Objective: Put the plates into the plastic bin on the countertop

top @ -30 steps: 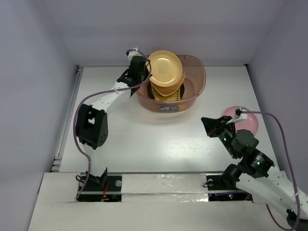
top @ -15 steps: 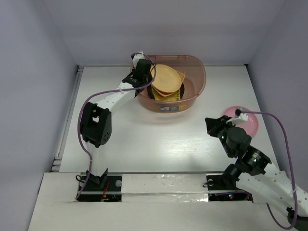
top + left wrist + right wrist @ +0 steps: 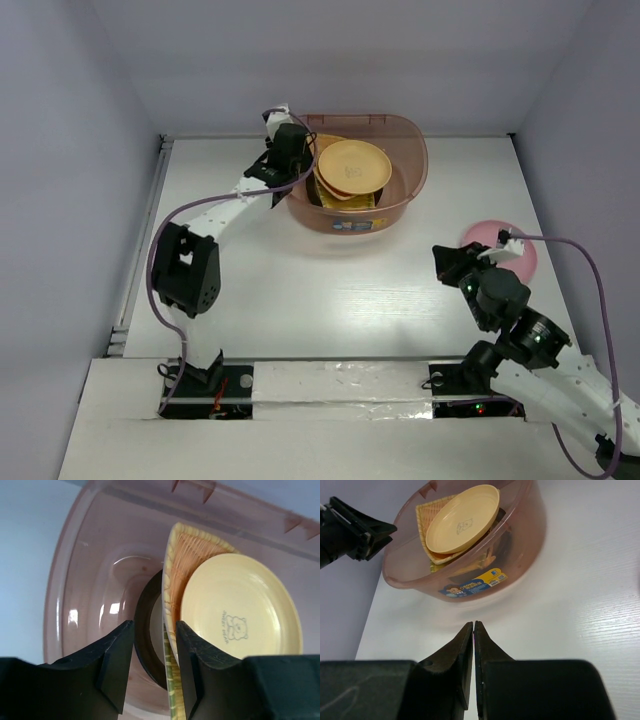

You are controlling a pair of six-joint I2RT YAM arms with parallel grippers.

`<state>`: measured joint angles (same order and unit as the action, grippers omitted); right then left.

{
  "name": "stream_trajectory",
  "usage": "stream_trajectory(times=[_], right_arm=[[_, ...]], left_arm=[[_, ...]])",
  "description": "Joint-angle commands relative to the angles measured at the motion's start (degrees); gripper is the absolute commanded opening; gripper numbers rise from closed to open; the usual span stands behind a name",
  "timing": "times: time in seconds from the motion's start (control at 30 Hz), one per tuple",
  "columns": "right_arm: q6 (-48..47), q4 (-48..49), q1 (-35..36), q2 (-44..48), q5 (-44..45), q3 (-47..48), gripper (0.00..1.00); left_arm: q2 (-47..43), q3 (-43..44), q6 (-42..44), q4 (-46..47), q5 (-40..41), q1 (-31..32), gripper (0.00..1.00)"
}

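Overhead view looks down; both wrist views face bin, left nearest.

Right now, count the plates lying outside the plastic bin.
1. The pink plate lies on the countertop at the right, partly hidden behind the right arm. All others in view sit inside the plastic bin; some may be hidden in the stack.

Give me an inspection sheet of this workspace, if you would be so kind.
Surface: white countertop, no spills seen.
Job's things: yellow plate tops a stack in the bin; pink plate outside it, on the countertop.
Clutter: nothing seen.
Grippers: left gripper open at the bin's left rim; right gripper shut, empty, above the countertop.
Cables: purple cables run along both arms.
Surroundings: pale walls, nothing else seen.
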<state>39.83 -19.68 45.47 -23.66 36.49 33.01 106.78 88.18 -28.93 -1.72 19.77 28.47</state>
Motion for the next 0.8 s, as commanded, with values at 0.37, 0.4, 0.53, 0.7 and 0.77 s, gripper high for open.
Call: stream_trajectory(times=[0.37, 0.4, 0.53, 0.7, 0.77], right_arm=[[-5.5, -7.6, 0.3, 10.3, 8.7, 13.7, 0.02], [-6.1, -8.0, 0.3, 11.0, 9.0, 14.9, 0.02], [-7.7, -9.4, 0.3, 13.5, 7.7, 20.2, 0.01], [-8.3, -11.0, 0.3, 13.5, 6.9, 23.2, 0.02], [-8.5, -11.7, 0.3, 13.6, 6.9, 23.6, 0.03]], left_arm=[[-13.4, -8.8, 4.2, 16.1, 4.1, 20.3, 0.00], [-12.0, -7.9, 4.9, 16.0, 4.3, 24.7, 0.00], [-0.6, 1.7, 6.2, 13.0, 4.1, 34.4, 0.00], [12.5, 15.1, 5.7, 6.5, 1.5, 37.0, 0.09], [17.8, 20.9, 5.2, 4.5, 0.6, 37.5, 0.19]])
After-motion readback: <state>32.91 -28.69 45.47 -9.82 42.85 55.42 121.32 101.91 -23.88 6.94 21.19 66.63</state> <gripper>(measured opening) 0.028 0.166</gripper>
